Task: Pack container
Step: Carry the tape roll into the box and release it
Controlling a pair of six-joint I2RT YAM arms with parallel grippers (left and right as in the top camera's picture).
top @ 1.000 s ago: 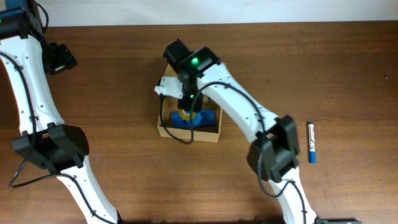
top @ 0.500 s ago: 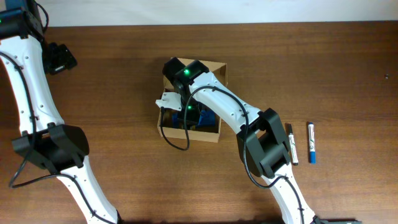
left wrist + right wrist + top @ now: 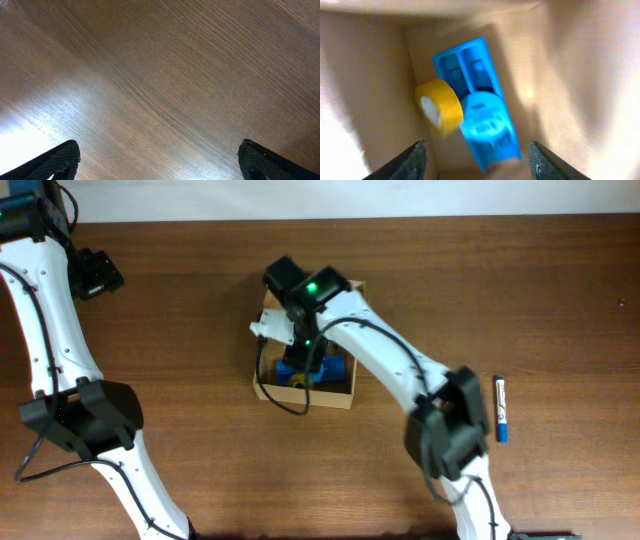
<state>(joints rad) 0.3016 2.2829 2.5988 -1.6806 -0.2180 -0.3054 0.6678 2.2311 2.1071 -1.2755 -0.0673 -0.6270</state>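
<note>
The container [image 3: 335, 397] is a brown cardboard box at the table's middle, its flap lid hidden under my right arm. Inside it lie a flat blue box [image 3: 330, 369] and a yellow roll [image 3: 298, 380]. My right gripper [image 3: 308, 356] reaches down into it. In the right wrist view, the gripper [image 3: 479, 164] is open, with the blue box [image 3: 480, 107] and the yellow roll [image 3: 440, 107] loose on the floor between the cardboard walls [image 3: 370, 75]. My left gripper [image 3: 160, 165] is open over bare wood, at the far left [image 3: 95, 272].
A blue and white marker [image 3: 500, 408] lies on the table to the right of the box, beside my right arm's elbow [image 3: 450, 425]. The left arm [image 3: 60, 360] runs down the left side of the table.
My right gripper has gone from shut to open inside the box, and the yellow roll now lies loose beside the blue box. The left arm has not moved.
</note>
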